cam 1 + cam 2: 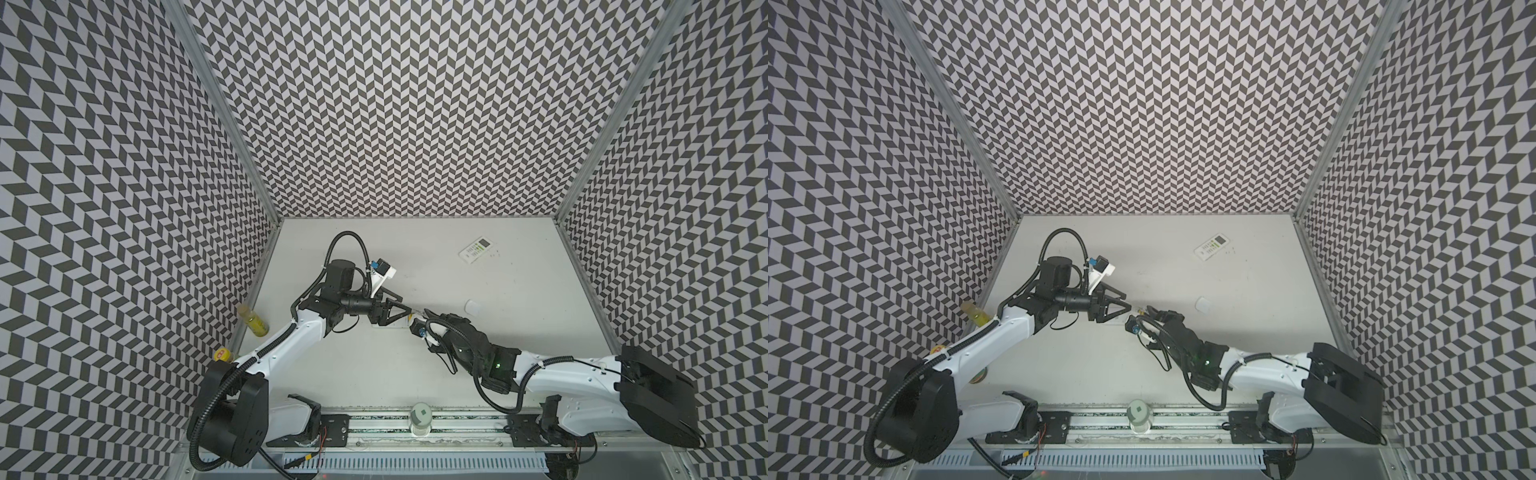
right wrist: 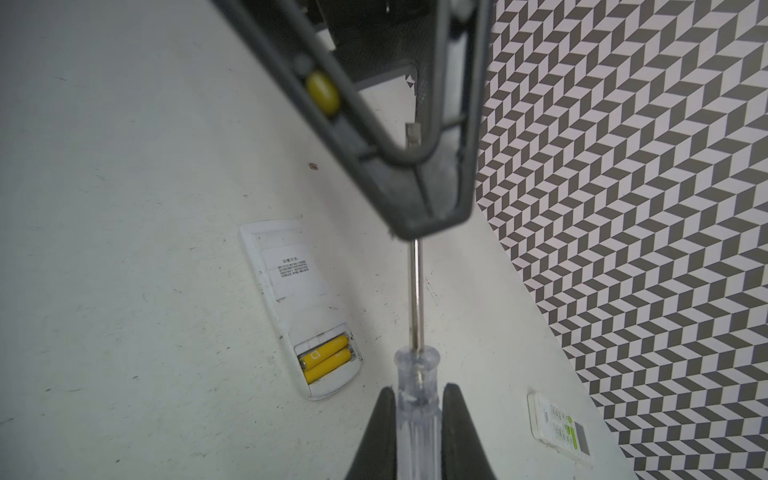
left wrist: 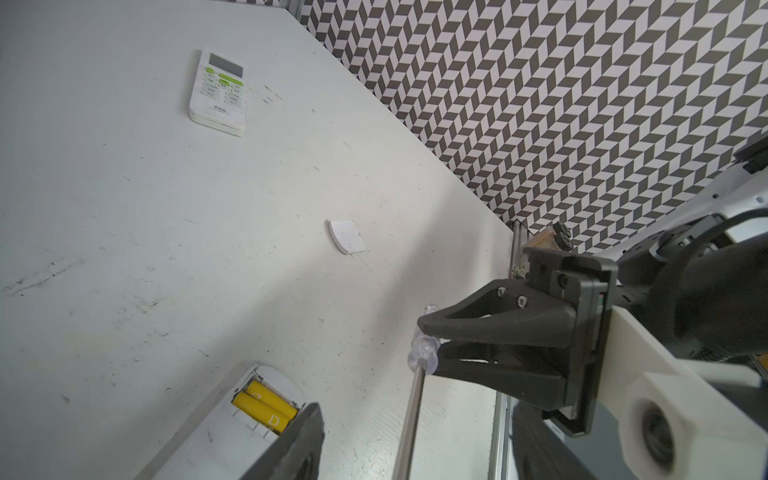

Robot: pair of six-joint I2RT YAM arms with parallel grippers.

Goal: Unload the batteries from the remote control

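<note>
Screwdriver (image 2: 417, 291) tip behind left tool (image 1: 406, 314)

The scuffed white table (image 3: 124, 208) carries a face-down remote (image 2: 291, 291) (compartment open), a loose cover (image 3: 348, 237) and a second remote (image 3: 218, 93).

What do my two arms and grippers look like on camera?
The left arm and right arm have white link shells, black joints and bulky black base housings. Ribbed black cable conduit loops along each. The left gripper and right gripper are black, with triangular open-frame fingers. White wrist camera mounts carry blue connectors, and a green light glows on the right arm.
</note>
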